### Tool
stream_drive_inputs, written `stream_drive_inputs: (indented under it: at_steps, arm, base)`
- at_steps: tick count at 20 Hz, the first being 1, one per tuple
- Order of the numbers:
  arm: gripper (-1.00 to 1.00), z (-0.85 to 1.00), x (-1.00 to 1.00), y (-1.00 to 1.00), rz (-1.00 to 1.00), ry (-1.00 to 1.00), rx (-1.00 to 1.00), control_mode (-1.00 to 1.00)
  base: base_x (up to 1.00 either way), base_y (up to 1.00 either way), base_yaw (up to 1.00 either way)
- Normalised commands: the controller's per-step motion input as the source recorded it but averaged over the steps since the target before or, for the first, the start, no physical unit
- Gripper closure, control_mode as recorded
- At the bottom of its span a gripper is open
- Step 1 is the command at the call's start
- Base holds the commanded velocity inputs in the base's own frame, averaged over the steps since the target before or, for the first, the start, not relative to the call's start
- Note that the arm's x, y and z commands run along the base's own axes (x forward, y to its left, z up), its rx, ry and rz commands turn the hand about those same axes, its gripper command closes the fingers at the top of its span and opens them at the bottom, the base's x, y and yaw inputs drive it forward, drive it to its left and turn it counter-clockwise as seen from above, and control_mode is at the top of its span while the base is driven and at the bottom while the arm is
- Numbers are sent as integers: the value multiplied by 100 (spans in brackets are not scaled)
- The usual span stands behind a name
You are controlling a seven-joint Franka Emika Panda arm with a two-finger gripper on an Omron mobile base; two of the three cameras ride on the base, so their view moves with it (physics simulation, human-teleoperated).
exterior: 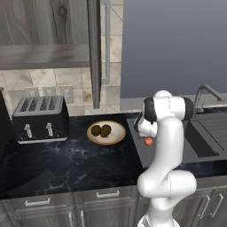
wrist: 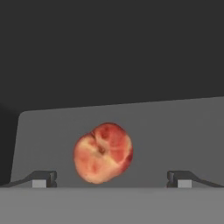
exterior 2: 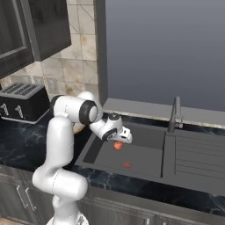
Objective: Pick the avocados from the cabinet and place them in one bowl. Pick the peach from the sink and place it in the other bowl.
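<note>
The peach [wrist: 103, 152], orange-red, is well above the floor of the dark grey sink [exterior 2: 147, 154]. My gripper [wrist: 111, 181] is open just above it, one fingertip [wrist: 43, 179] on either side and apart from the fruit. From the bases I see the peach [exterior: 149, 141] [exterior 2: 117, 146] right under the gripper [exterior 2: 123, 140]. Both avocados [exterior: 101, 131] rest in one tan bowl [exterior: 119, 134] on the counter left of the sink [exterior: 197, 144]. The cabinet [exterior: 44, 55] stands open with a bare shelf. The other bowl is out of view.
A black toaster [exterior: 41, 119] sits at the counter's left. The cabinet door [exterior: 94, 53] juts out edge-on above the bowl. The curved faucet [exterior: 206, 95] rises behind the sink, and a ridged drainboard [exterior 2: 197, 154] lies to its right. A small red spot [exterior 2: 127, 165] marks the basin floor.
</note>
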Motion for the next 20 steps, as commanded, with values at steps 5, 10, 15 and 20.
stream_drive_inputs:
  at_steps: [5,10,15,20]
  arm:
    - [-100,-21,0,0,-2,0,0,-100]
    - [-100,-18,9,0,0,0,0,-100]
    - [-100,-20,16,0,0,0,0,-100]
    - [-100,-20,21,0,0,0,0,-100]
  base:
    - [0,0,0]
    - [0,0,0]
    - [0,0,0]
    - [0,0,0]
